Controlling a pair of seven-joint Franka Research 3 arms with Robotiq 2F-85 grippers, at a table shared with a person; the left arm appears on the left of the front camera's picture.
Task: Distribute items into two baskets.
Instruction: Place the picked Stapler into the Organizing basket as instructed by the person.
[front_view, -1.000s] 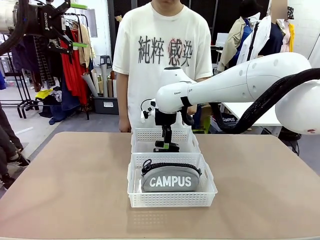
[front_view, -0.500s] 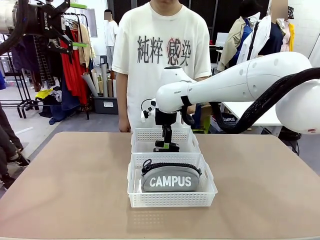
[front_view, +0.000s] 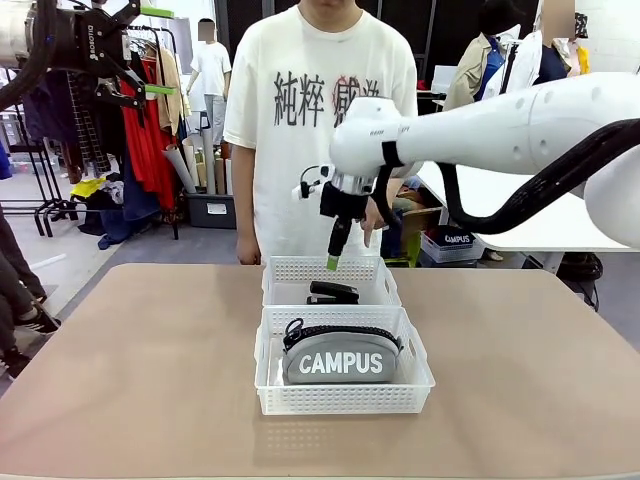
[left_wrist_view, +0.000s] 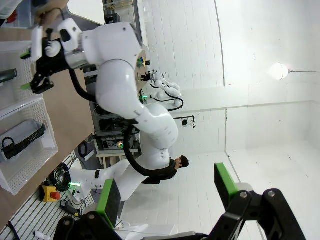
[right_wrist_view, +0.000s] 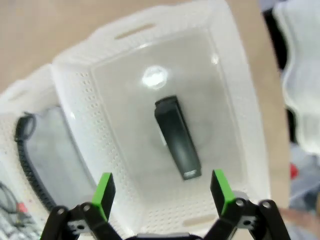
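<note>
Left gripper (front_view: 150, 50): parked high at the upper left of the front view, well away from the table; green pads (left_wrist_view: 109, 198) stood wide apart in its wrist view with nothing between them.

Near basket (front_view: 268, 392): held the grey CAMPUS pouch (front_view: 340, 358), lettering toward the robot, zipper uppermost, long axis running across the table.

Far basket (front_view: 300, 268): touching or just behind the near one, on the person's side. Held the black stapler (front_view: 333, 292), lying flat on the floor of the basket.

Right gripper (front_view: 335, 262): hung above the far basket, pointing down, fingers spread and empty. In its wrist view the stapler (right_wrist_view: 177, 138) lay directly ahead, roughly midway between the two green pads (right_wrist_view: 104, 192), clear of both. Its long axis ran along the basket's longer side, away from the fingers, hence roughly crosswise to the line between the pads.

Judgement: both items appeared distributed, one per basket. The right arm was much the nearer to either basket; any coming move would probably be a withdrawal, straight up and clear of the far rim.
</note>
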